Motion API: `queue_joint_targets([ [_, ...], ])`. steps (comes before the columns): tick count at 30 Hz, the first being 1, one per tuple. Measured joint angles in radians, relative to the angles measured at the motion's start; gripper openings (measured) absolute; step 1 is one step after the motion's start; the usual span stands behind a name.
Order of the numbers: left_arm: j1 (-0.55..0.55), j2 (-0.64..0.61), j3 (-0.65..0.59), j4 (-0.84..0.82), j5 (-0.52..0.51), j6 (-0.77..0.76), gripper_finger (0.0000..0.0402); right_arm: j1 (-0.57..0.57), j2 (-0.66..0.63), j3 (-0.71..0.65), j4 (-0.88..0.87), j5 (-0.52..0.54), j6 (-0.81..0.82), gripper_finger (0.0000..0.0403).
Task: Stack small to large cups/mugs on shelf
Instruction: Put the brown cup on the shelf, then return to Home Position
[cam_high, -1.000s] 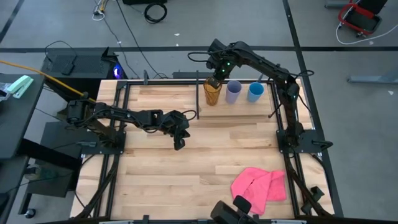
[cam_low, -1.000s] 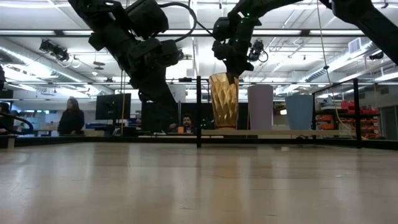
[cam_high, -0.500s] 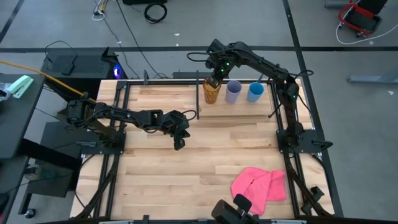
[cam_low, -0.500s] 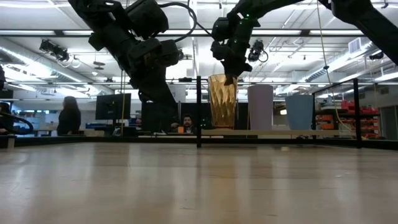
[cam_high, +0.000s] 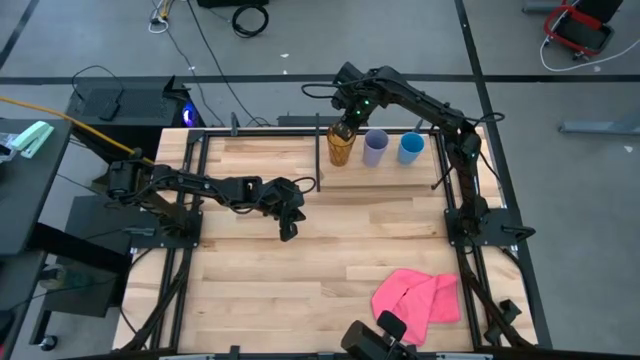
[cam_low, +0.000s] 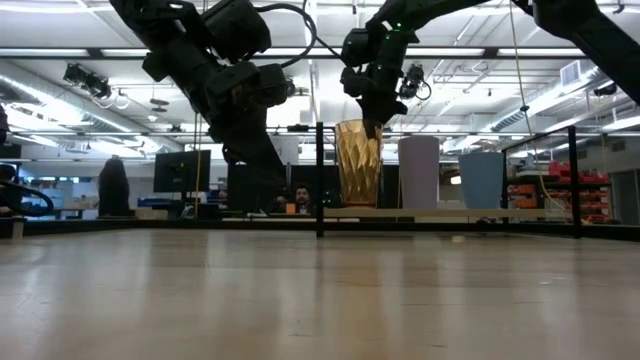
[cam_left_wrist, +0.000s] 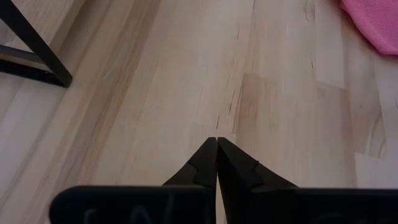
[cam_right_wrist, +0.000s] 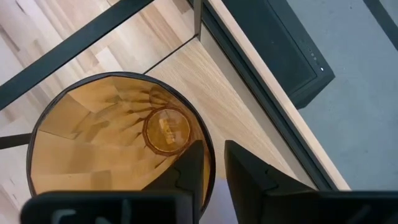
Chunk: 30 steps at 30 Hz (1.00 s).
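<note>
While we read the scene from the biggest thing down to the smallest, these lines hold:

tabletop (cam_high: 300, 270): we see the wide butcher-block surface carrying the shelf along its far edge and the cloth near the front.

shelf (cam_high: 395, 172): a narrow pale board inside black rods; all 3 cups stand on it in 1 row, which we judge to be the sorting line the task wants.

right gripper (cam_right_wrist: 211, 171): above the amber tumbler's rim, fingers parted with the wall between them, 1 inside and 1 outside; a gap shows, so we judge it is letting go, not pinching.

left gripper (cam_left_wrist: 216, 163): hovering over bare tabletop, well apart from the shelf, fingers pressed together on nothing; we judge this arm waits out of the way.

pink cloth (cam_high: 418, 298): lying crumpled near the table's front, well apart from the cups; no part of the job.

amber tumbler (cam_high: 341, 150): tallest, upright at the row's left end.

lavender cup (cam_high: 375, 148): mid-sized, just beside the tumbler.

blue cup (cam_high: 410, 148): shortest, at the right end, so the row runs large to small.

writing: we find no readable brand or label; the mark in the tumbler's base is too faint.
</note>
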Motion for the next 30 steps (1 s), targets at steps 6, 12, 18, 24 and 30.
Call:
queue_joint_targets([
  [6, 0.000, 0.000, 0.000, 0.000, 0.000, 0.000, 0.0023, 0.000, 0.000, 0.000, 0.000, 0.000, 0.000, 0.0085],
  [12, 0.000, 0.000, 0.000, -0.001, 0.000, 0.000, 0.0013, 0.000, -0.011, 0.000, -0.008, 0.000, 0.001, 0.0090],
  [18, 0.000, 0.000, 0.000, -0.001, 0.000, 0.000, 0.0019, -0.003, -0.067, 0.000, -0.013, 0.000, 0.023, 0.0090],
  [24, 0.000, 0.000, 0.000, -0.001, 0.000, 0.000, 0.0031, -0.003, -0.174, 0.000, -0.051, 0.000, 0.053, 0.0091],
  [30, 0.000, 0.000, 0.000, -0.001, 0.000, 0.000, 0.0029, 0.037, -0.329, 0.000, -0.099, 0.000, 0.115, 0.0088],
])
